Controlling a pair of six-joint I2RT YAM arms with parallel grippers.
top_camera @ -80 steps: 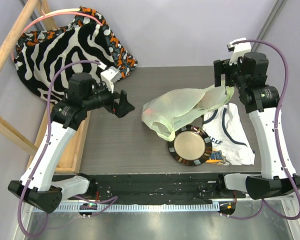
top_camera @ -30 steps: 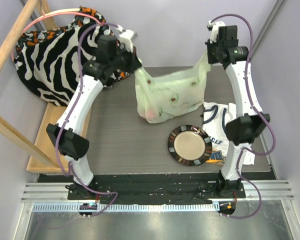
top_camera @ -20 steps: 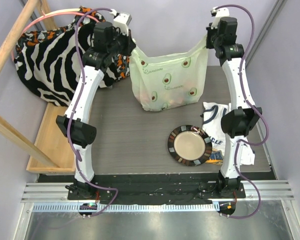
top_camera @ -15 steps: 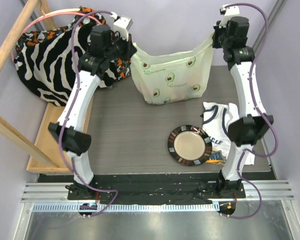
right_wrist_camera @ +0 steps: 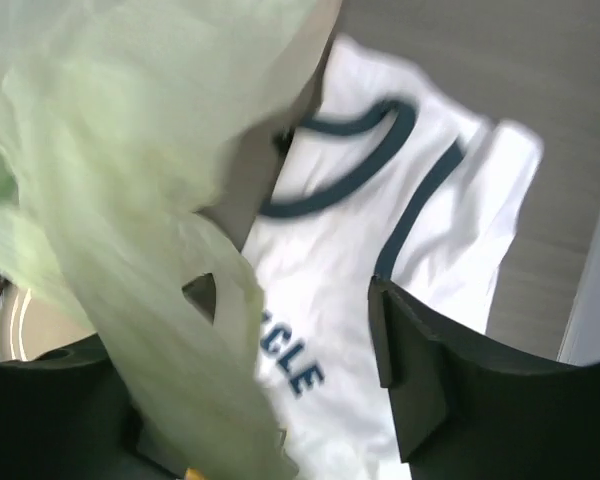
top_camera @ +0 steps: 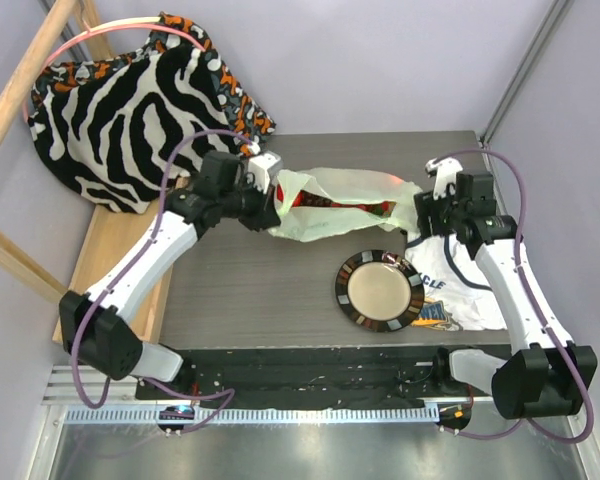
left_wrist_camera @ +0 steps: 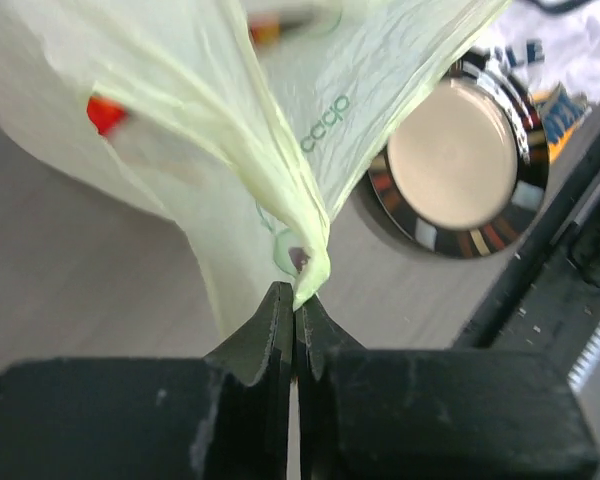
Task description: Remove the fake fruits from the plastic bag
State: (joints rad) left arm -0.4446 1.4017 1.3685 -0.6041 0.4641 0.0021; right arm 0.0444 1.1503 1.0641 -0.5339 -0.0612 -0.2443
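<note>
Centre of the top view: dark wood-grain worktop [top_camera: 240, 290], pale lilac walls behind.
- Upper left: zebra-striped cloth [top_camera: 130, 110].
- Mid-frame: plastic bag [top_camera: 340, 195], upright and open between 2 arms, probably to tip its load out.
- Right: white T-shirt [top_camera: 470, 270].
- Lower centre: plate [top_camera: 379, 290].
- Left end effector [left_wrist_camera: 295, 300]: pinched tight on 1 bag corner.
- Right end effector [top_camera: 425, 207]: jaws apart, film draped loosely across.
- Fake fruits [left_wrist_camera: 102, 113]: red glimpses inside the bag, none out yet.

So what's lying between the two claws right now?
The pale green plastic bag, upright and open, with red showing through. The left claw pinches one end; the right claw stands open at the other. The overhead view shows it.
</note>
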